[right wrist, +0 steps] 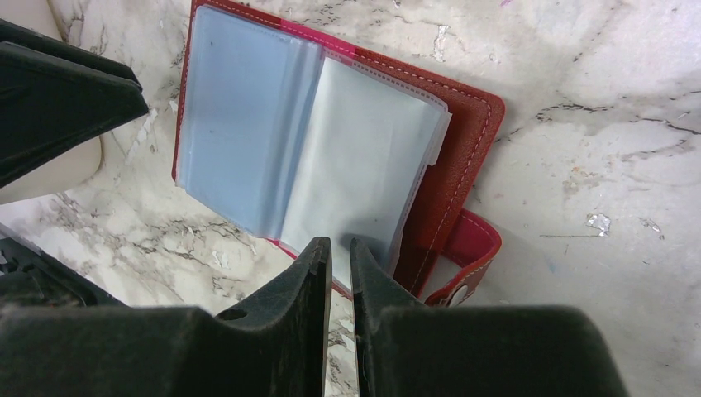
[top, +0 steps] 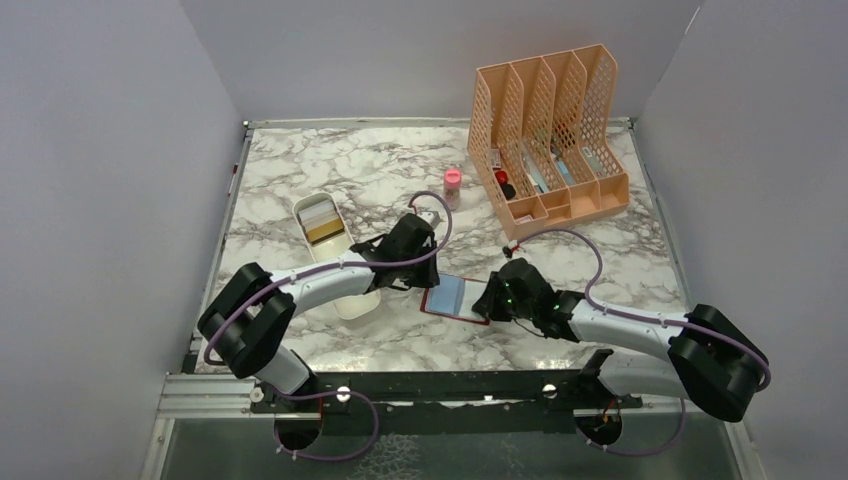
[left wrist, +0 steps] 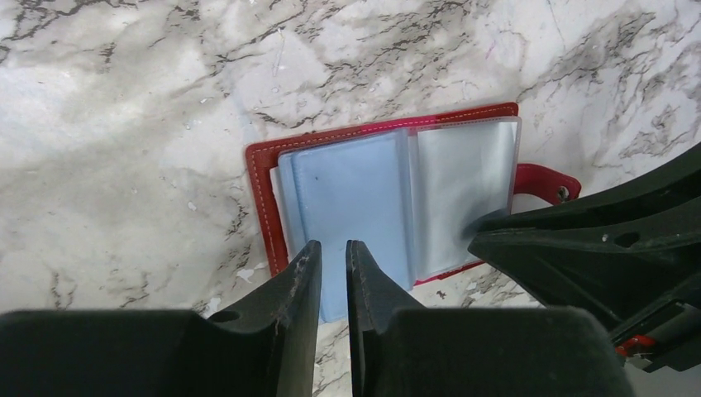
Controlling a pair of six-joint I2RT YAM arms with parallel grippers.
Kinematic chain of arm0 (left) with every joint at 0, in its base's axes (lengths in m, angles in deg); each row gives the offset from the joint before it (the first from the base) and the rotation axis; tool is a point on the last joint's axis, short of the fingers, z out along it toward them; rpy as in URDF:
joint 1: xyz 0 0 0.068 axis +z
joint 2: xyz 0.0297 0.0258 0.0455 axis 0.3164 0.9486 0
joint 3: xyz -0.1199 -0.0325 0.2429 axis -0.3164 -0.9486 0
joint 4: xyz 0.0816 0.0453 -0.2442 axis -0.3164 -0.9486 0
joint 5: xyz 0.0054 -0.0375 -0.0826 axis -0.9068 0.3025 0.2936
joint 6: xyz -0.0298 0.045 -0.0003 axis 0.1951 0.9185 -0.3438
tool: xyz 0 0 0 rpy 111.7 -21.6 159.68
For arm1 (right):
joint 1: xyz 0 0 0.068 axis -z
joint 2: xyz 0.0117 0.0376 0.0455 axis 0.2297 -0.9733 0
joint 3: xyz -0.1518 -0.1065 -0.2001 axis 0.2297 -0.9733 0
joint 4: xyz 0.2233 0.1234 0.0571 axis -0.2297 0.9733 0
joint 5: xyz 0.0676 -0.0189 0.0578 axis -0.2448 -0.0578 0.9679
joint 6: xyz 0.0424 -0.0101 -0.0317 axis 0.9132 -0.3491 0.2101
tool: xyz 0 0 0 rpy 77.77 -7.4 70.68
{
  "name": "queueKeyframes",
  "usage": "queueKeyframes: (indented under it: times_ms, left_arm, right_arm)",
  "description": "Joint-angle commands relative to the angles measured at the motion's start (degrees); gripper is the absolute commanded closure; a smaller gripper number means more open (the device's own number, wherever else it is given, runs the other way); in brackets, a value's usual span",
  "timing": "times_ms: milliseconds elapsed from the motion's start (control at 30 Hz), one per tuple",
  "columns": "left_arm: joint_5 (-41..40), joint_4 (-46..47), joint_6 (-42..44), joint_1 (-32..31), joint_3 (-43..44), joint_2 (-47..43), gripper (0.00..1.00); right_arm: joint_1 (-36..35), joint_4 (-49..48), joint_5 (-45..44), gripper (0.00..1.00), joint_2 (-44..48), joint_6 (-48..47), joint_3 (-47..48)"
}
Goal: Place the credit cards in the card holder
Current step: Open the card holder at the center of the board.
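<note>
The left claw [left wrist: 333,246] was pressed nearly together, only a thin slit showing between its black fingers, and it was over a blue plastic page [left wrist: 347,198]. The page lay flat on the left-hand side of the open card holder [left wrist: 258,198].

The right claw [right wrist: 336,242] was likewise almost closed, and its fingertips pressed on a clear sleeve [right wrist: 355,157]. Its tip met the sleeve at the corner next to the holder's strap [right wrist: 471,248].

The card holder lay open and flat on the marble-patterned bench [left wrist: 124,124], between the two claws and close in front of the arms' bases. Its cover was red with pale stitching along the rim. The plastic pages fanned from the middle, the left one looking blue and the right one see-through and greyish. The short red strap, with a metal snap, poked out from under the right side.

Farther back on the left sat a white tray [top: 303,203] with cards in it, well apart from the holder.
</note>
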Motion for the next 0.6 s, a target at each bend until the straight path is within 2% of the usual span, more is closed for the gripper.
queueKeyframes:
  times_ms: [0,267,567]
  left_arm:
    - [4.1,3.8,0.9,0.0,-0.6,1.8,0.76]
    - [7.3,7.8,0.2,0.0,-1.6,5.1,0.66]
    - [12.0,12.1,-1.2,0.0,-2.1,6.9,0.63]
  right_arm:
    - [0.3,-0.4,-1.7,0.81,-0.3,-0.4,-0.9]
    - [0.3,-0.8,-1.5,0.81,-0.5,-0.7,-0.8]
    - [0.3,-1.6,-1.0,0.81,-1.5,-0.9,-0.7]
